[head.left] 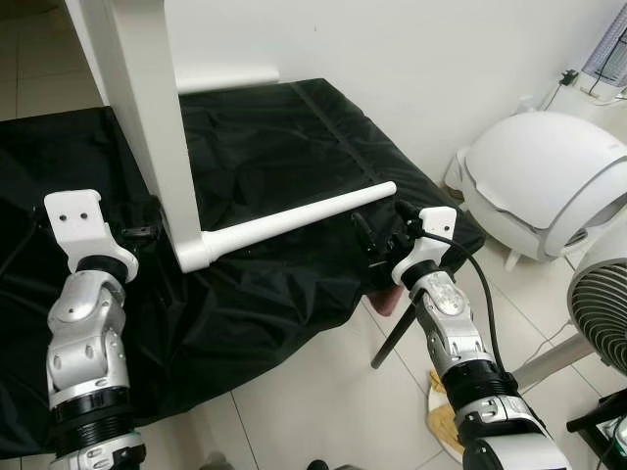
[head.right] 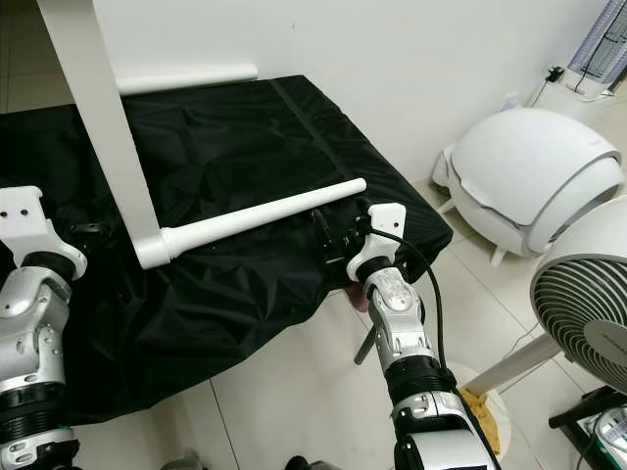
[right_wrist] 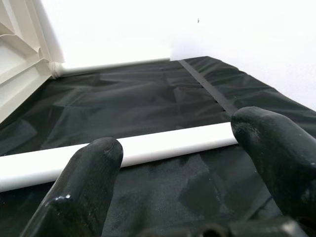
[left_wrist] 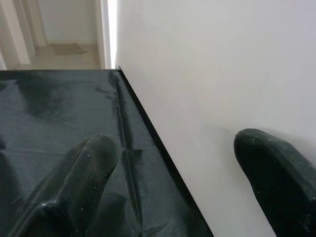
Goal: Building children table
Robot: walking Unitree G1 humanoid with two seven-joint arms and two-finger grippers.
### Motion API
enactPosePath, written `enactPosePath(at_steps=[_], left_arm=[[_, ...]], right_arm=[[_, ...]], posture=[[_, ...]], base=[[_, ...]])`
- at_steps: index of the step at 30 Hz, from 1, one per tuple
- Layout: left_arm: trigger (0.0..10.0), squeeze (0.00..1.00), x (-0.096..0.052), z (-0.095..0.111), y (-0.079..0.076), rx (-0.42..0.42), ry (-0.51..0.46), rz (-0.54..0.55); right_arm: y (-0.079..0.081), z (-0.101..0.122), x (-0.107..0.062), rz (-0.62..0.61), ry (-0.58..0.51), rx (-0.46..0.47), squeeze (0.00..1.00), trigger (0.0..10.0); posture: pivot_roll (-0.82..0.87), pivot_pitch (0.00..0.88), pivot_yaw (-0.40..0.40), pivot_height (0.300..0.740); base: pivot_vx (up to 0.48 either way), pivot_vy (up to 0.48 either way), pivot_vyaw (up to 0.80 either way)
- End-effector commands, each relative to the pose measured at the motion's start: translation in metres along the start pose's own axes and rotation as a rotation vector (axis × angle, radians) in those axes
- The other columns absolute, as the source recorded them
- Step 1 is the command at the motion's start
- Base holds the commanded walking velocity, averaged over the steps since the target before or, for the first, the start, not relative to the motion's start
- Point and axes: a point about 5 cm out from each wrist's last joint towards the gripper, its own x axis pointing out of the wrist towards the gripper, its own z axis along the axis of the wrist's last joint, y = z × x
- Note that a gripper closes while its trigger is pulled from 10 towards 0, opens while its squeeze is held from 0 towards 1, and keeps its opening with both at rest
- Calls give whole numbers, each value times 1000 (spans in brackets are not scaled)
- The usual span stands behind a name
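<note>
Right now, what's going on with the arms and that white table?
Right pincer open, near tip of white round table leg. Left pincer open beside white tabletop panel. Black cloth underneath; nothing blocking.

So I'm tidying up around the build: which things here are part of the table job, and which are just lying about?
Part of the job:
- white tabletop panel, on edge
- white table leg fixed to it
- second white leg at the back
- black cloth under it
- right gripper, open near the leg's tip
- left gripper, open by the panel

Lying about:
- white domed appliance
- fan
</note>
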Motion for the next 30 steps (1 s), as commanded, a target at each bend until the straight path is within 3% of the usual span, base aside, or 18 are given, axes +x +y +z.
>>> enactPosePath(at_steps=[1,4,8,18,30], left_arm=[[10000,0,-2,-3,-2,-6,0,5],[10000,0,-4,-6,-11,-7,0,-4],[10000,0,-5,-8,-11,-4,16,11],[10000,0,-8,-6,-3,21,0,74],[10000,0,-9,-4,0,39,-5,67]], right_arm=[[2,-2,-2,2,10,-11,0,10000],[4,-3,-6,13,9,-22,0,10000],[2,-1,-6,-2,3,-44,0,10000],[-3,0,-4,-22,9,-62,0,10000],[-3,0,-1,-10,17,-76,0,10000]], posture=[[80,47,-69,740],[76,47,-66,740],[74,48,-60,740],[92,37,-74,740],[103,17,-76,740]], base=[[0,0,0],[0,0,0],[0,0,0],[0,0,791],[0,0,789]])
